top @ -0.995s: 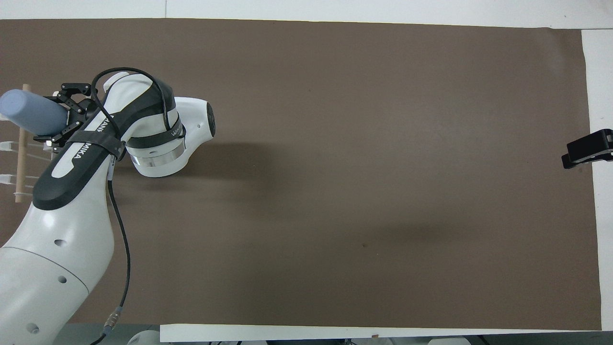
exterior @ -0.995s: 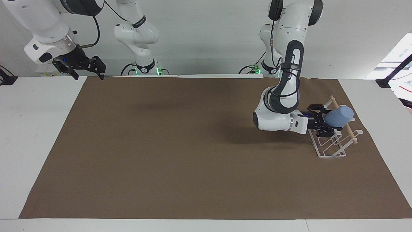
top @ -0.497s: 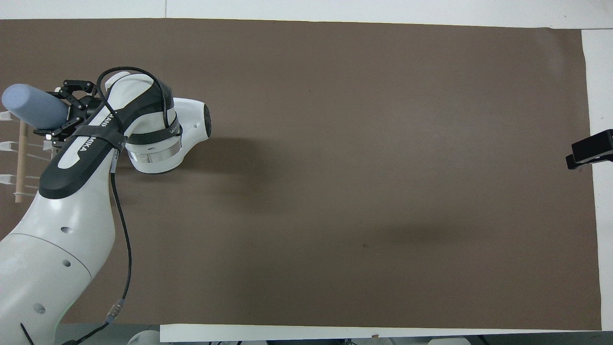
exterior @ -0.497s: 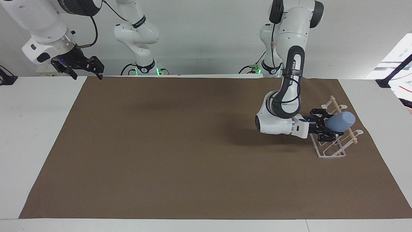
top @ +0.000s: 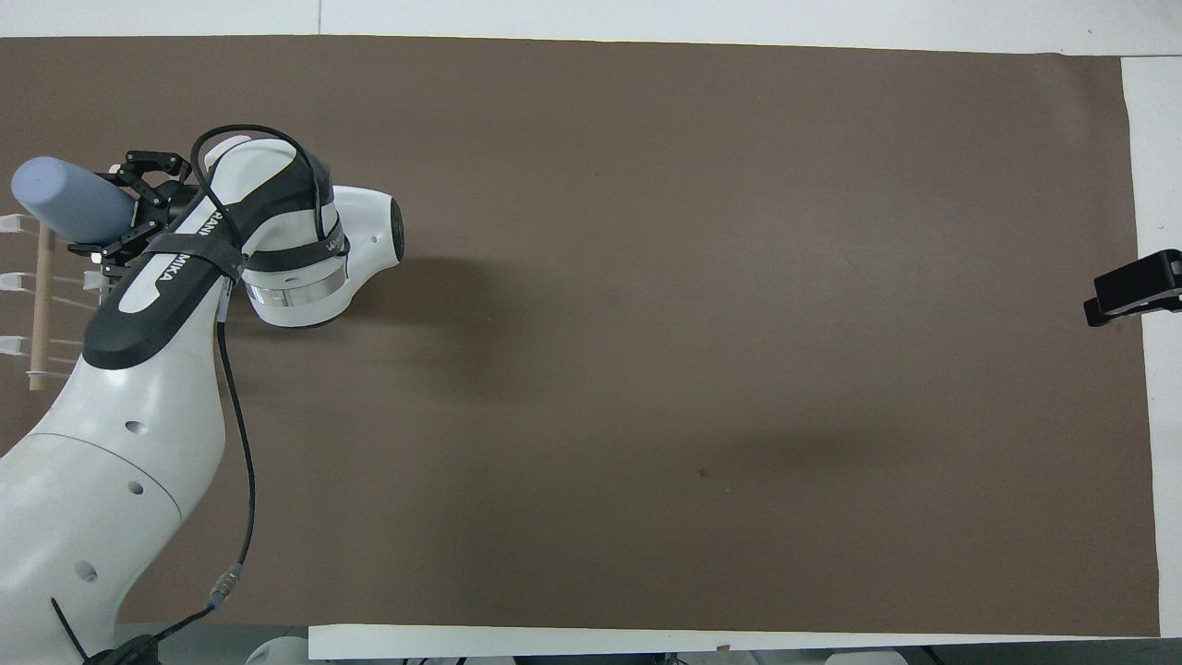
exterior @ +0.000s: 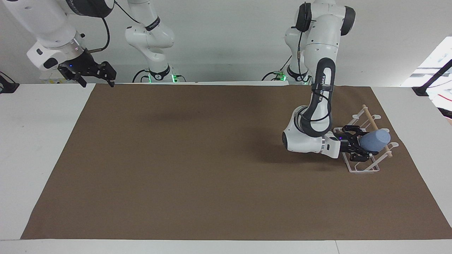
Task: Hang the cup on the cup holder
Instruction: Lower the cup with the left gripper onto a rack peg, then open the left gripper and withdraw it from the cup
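My left gripper (exterior: 357,145) is shut on the rim end of the light-blue cup (exterior: 375,140), which it holds on its side with the base pointing toward the table's edge at the left arm's end. The cup is over the end of the white wire cup holder (exterior: 363,170) that lies farther from the robots, level with its wooden dowel (exterior: 367,115). I cannot tell whether the cup touches a prong. In the overhead view the cup (top: 63,199), left gripper (top: 116,211) and dowel (top: 39,305) show at the edge. My right gripper (exterior: 94,73) waits open, raised over the middle of the table's edge at the right arm's end.
A brown mat (exterior: 197,158) covers most of the white table (exterior: 42,141). The cup holder stands on the mat near its edge at the left arm's end. The right gripper's tip (top: 1132,285) shows at the mat's edge in the overhead view.
The left gripper has carried the cup lower and along the rack, away from the robots, toward its end. The right arm has barely moved.
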{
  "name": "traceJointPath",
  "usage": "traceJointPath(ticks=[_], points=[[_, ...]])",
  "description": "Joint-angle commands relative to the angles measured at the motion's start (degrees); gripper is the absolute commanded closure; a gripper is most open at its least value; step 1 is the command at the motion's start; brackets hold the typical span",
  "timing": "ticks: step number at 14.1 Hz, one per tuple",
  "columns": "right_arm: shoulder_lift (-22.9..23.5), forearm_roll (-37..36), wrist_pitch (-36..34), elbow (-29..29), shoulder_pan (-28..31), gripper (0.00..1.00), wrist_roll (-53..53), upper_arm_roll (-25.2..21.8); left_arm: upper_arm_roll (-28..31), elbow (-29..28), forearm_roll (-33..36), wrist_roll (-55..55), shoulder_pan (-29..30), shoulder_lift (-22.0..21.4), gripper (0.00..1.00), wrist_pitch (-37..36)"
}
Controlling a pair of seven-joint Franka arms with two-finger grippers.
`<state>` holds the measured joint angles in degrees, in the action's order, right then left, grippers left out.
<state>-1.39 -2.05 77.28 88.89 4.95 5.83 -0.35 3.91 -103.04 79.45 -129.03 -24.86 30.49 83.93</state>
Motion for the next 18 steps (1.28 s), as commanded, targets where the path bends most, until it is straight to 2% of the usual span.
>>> traceJointPath(ticks=[1, 2, 3, 4, 12, 15, 18], points=[[-0.63, -0.23, -0.46, 0.58, 0.50, 0.01, -0.12, 0.26, -0.49, 1.00, 0.44, -0.34, 0.86, 0.63, 0.75, 1.24], [-0.63, -0.32, -0.46, 0.58, 0.41, 0.01, -0.12, 0.26, -0.49, 1.09, -0.26, -0.69, 0.86, 0.63, 0.54, 1.24], [-0.63, -0.24, -0.46, 0.67, 0.41, 0.01, -0.12, 0.26, -0.49, 1.18, -0.53, -1.56, 0.95, 0.63, 0.25, 1.24], [-0.63, -0.23, -0.46, 0.58, 0.41, 0.01, -0.12, 0.26, -0.49, 2.05, -0.61, -1.66, 1.56, 0.80, 0.01, 1.24], [-0.63, -0.23, -0.46, 0.58, 0.41, 0.01, -0.12, 0.26, -0.49, 3.90, -0.35, -0.70, 3.32, -0.16, 0.00, 2.99], [-0.63, -0.23, -0.46, 0.58, 0.41, 0.01, -0.12, 0.26, -0.75, 3.81, -1.31, 1.49, 2.97, -4.55, 0.00, 3.00], [-0.63, -0.23, -0.46, 0.58, 0.41, 0.01, -0.12, 0.26, -0.66, 3.90, -3.16, 5.18, 2.71, -6.92, 0.01, 2.47]])
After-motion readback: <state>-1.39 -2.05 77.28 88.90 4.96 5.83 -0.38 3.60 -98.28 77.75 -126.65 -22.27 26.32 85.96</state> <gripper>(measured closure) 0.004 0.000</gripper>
